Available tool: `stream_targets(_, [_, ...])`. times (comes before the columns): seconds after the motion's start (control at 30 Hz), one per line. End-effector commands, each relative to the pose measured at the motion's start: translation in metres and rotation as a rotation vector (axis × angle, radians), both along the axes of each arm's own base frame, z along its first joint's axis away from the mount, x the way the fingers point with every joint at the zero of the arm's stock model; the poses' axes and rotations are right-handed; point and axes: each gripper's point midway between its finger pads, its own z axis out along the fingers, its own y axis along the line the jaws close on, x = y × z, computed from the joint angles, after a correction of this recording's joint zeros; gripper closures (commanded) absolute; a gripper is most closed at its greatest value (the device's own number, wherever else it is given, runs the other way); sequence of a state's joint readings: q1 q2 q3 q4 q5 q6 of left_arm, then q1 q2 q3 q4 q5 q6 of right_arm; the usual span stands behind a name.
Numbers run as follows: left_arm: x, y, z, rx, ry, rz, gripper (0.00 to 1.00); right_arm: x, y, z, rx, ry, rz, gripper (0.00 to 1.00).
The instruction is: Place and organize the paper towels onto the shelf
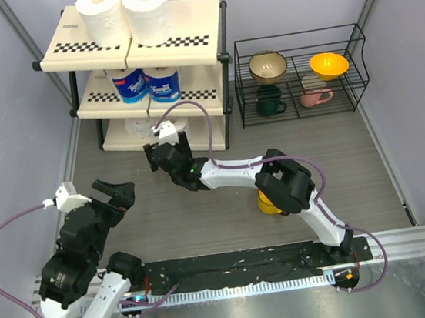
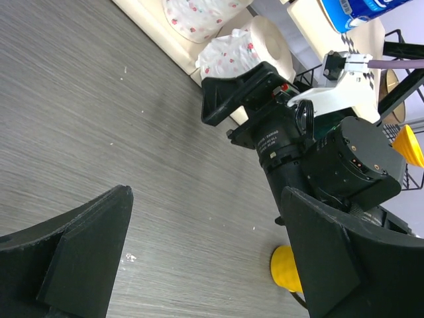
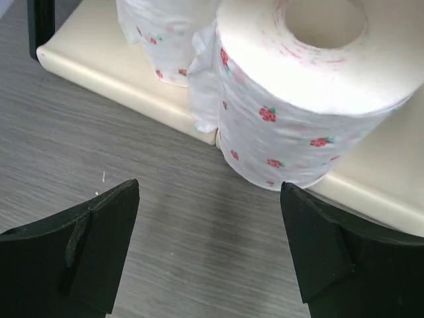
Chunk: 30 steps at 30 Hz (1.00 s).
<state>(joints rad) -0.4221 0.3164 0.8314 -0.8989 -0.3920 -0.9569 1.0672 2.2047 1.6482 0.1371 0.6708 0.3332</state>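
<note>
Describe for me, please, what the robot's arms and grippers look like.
Both arms have white shells and bulky black joint housings: the left arm and the right arm. The left gripper and right gripper are black, each with two broad wedge-shaped fingers. A purple cable loops along each arm. The right arm's black wrist carries small white lettering.

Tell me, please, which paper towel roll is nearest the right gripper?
The bottom-tier roll directly before the right gripper; its neighbour sits farther left, the rest higher.
</note>
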Motion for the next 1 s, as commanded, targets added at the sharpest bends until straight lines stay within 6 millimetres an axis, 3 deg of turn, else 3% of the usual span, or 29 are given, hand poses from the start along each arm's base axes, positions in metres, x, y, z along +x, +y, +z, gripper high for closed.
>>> stream_targets(0.0, [-0.006,0.003,0.010,0.002,-0.017,-0.003,0.00,0.014,0.007,0.029,0.095,-0.110,-0.055,0.08])
stream_targets(0.2, [-0.006,0.006,0.012,-0.002,-0.035,0.011,0.00,0.026,0.018,0.020,0.068,-0.137,-0.044,0.08])
stream_targets(0.6, [-0.009,0.008,0.006,-0.014,-0.031,0.022,0.00,0.069,0.016,0.021,0.016,-0.175,-0.042,0.08])
stream_targets(0.97, [-0.008,0.007,-0.002,-0.023,-0.007,0.028,0.00,0.081,0.010,0.029,-0.024,-0.210,-0.042,0.08])
